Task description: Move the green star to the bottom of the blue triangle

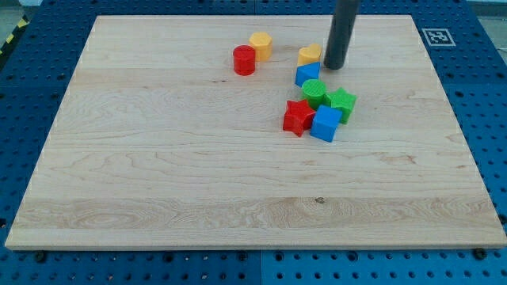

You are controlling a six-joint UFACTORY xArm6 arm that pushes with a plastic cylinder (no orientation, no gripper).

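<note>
A: Where is my tip (334, 66)?

B: Your rod comes down from the view's top edge. Its lower end rests on the wooden board (158, 174), just to the view's right of the yellow block (310, 55) and above the cluster. It has no jaws and holds nothing; whether it touches the yellow block cannot be told.

A: Locate the green star.

B: You will find the green star (343, 103) on the view's right side of the cluster, touching the blue cube (325, 124) just below it and the round green block (314, 93) at its left.

A: And the blue triangle?

B: The blue triangle (307, 74) sits directly under the yellow block, touching the round green block below it. The star lies below it and off to the view's right.

A: Other blocks?

B: A red star (298, 117) sits at the cluster's left, against the blue cube. A red cylinder (244, 60) and a yellow hexagon-like block (261, 44) stand close together farther to the view's left, apart from the cluster.

A: Any containers?

B: No item shown is a container; all blocks lie directly on the board.

A: Any markings?

B: You can see a black-and-white square tag (434, 36) beside the board's top right corner, on the blue perforated table (483, 119). Its pattern is too small to read.
</note>
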